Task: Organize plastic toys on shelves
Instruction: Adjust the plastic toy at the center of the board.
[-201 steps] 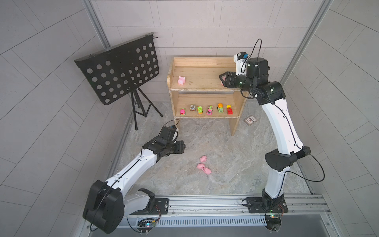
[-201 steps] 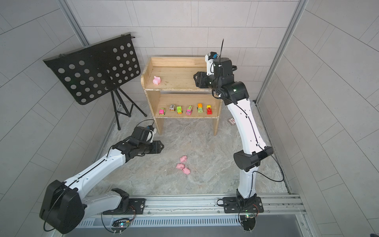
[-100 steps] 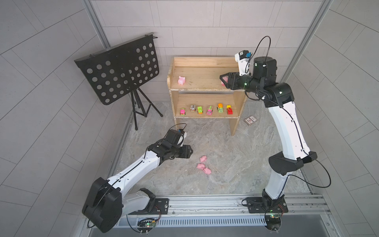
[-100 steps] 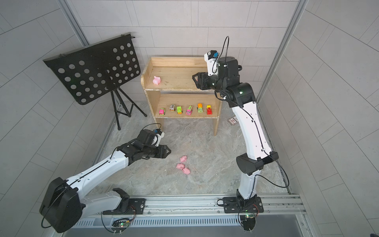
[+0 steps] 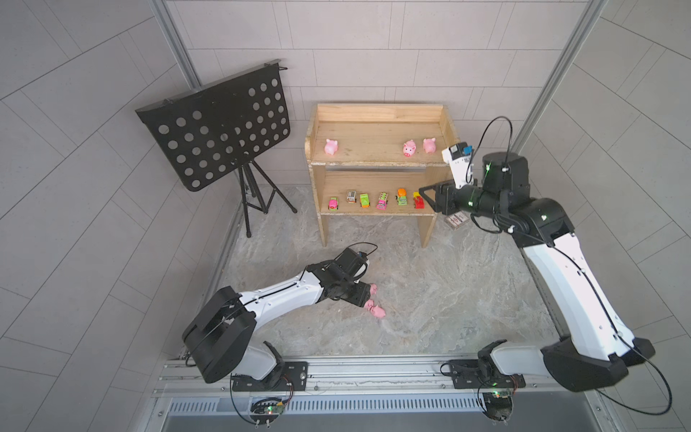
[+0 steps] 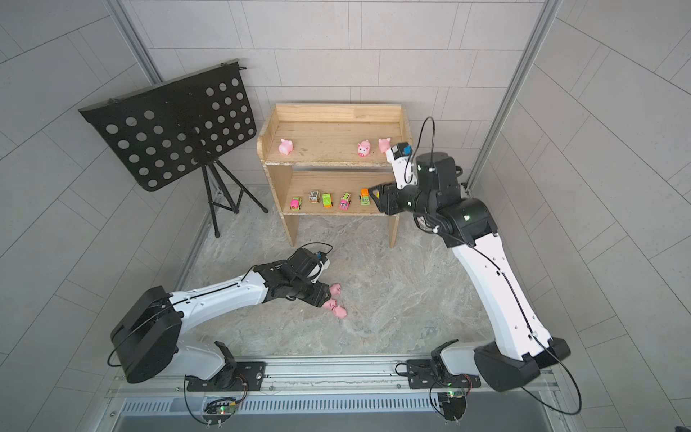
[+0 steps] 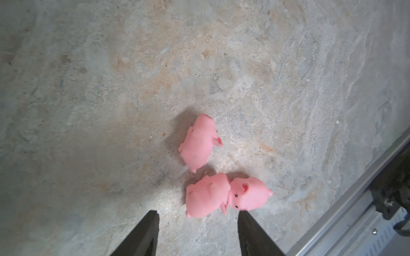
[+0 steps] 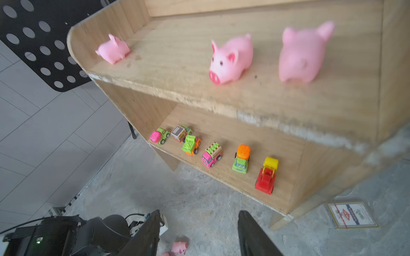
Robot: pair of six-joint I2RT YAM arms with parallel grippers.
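1. Left tool [image 7: 197,216] stands open and empty; three loose pigs [image 7: 206,195] lie on the floor [image 7: 88,88] just beyond its tips.
2. Right tool [image 8: 198,216] stands open and empty; the shelves [image 8: 266,106] are ahead, with shelved pigs [image 8: 230,59] on top and toy cars [image 8: 211,155] below.

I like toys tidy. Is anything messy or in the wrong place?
Yes. Three pink pigs lie bunched on the floor, two touching, while three other pigs stand on top of the shelves. The toy vehicles sit in a row below. A card packet also lies on the floor beside the shelves.
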